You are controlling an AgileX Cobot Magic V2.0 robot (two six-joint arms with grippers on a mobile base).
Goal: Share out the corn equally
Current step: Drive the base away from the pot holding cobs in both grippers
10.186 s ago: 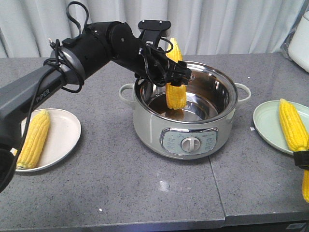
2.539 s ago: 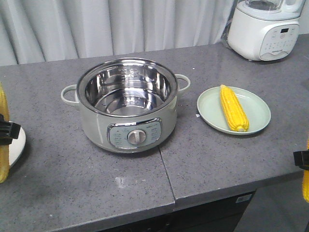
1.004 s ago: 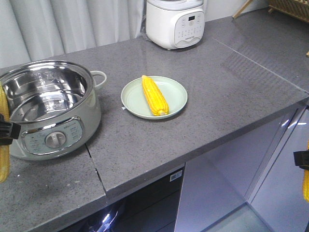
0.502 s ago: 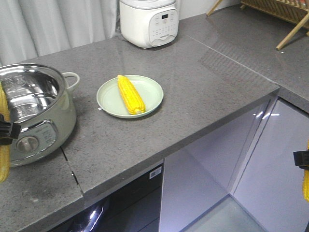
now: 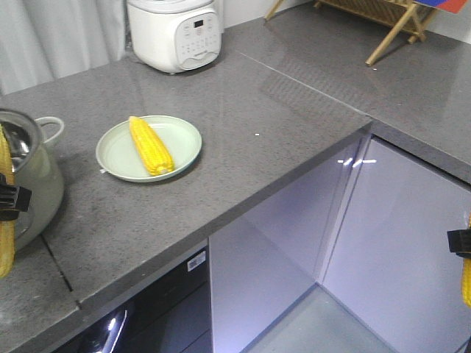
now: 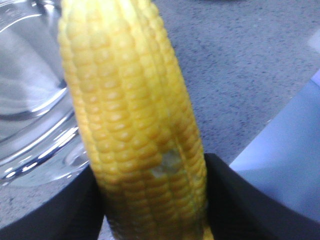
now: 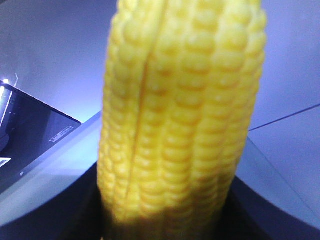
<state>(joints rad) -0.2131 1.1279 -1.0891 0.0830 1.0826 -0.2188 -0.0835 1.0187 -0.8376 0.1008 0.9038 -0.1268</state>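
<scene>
The left gripper (image 6: pixel 152 212) is closed tight on a bright yellow husked corn cob (image 6: pixel 131 115), its black fingers (image 6: pixel 235 200) pressed to either side at about mid-length. Just beside that hand sits a pale green electric pot with a steel bowl (image 5: pixel 33 184). Ahead and to its right, a third yellow cob (image 5: pixel 151 145) lies on a round pale green plate (image 5: pixel 188 136). The right gripper (image 7: pixel 165 220) clasps a second yellow cob (image 7: pixel 180 105) likewise, out past the edge of the grey stone counter (image 5: pixel 243 110), with glossy cabinet fronts (image 5: pixel 383 220) behind it.

Three yellow cobs — one cob (image 5: pixel 151 145) flat on a plate (image 5: pixel 185 140), left cob (image 6: pixel 135 125) and right cob (image 7: pixel 180 115) upright.
</scene>
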